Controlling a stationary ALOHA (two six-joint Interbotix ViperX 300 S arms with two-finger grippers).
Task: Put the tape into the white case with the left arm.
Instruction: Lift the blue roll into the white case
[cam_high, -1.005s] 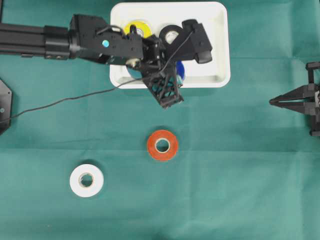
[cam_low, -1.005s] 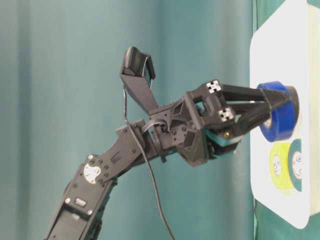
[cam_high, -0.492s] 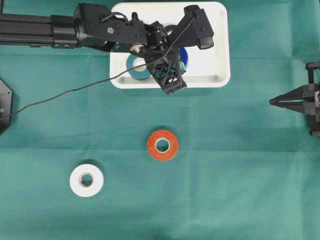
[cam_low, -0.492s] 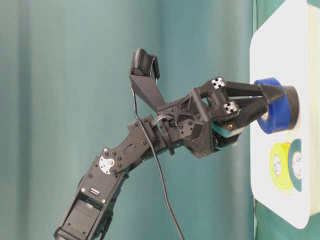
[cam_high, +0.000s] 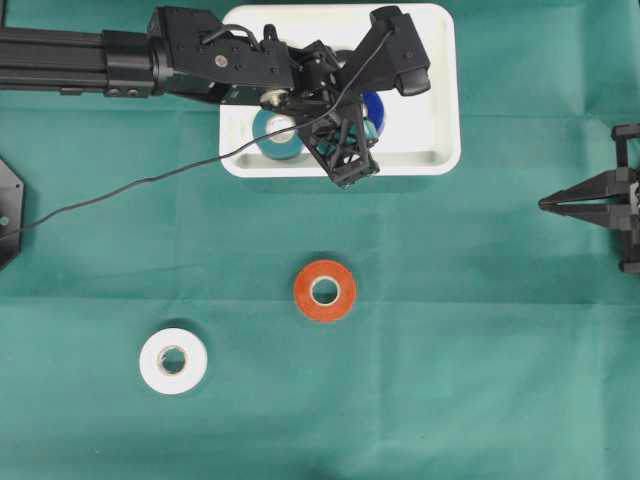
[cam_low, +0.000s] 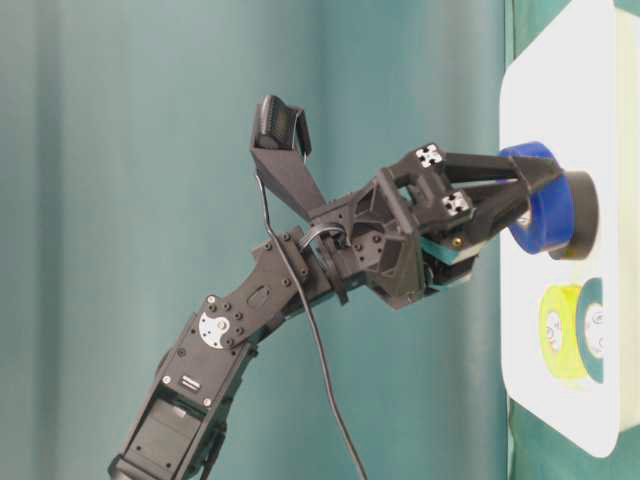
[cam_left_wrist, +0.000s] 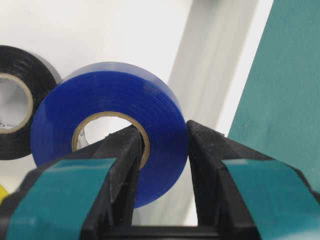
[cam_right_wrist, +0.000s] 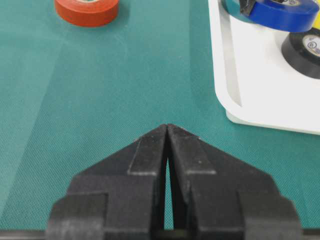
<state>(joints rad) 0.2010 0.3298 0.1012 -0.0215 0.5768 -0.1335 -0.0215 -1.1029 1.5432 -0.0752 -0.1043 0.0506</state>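
Over the white case (cam_left_wrist: 220, 60), a glossy blue tape roll (cam_left_wrist: 107, 97).

The table cloth (cam_high: 480, 350) is plain teal-green with a fine woven grain. The white case (cam_high: 436, 120) is white all over. Over it is a blue tape roll (cam_left_wrist: 107, 95) with a tan core; inside it sit a black tape roll (cam_left_wrist: 20, 107) with a pale core, a yellow roll (cam_low: 560, 330) and a teal roll (cam_high: 272, 138). On the cloth lie an orange-red tape roll (cam_high: 324, 290) and a white tape roll (cam_high: 172, 360). The left gripper (cam_left_wrist: 162, 145) is black with teal bands on its fingers; small black-and-white checked markers show on its body. The right gripper (cam_right_wrist: 167, 131) is plain black.
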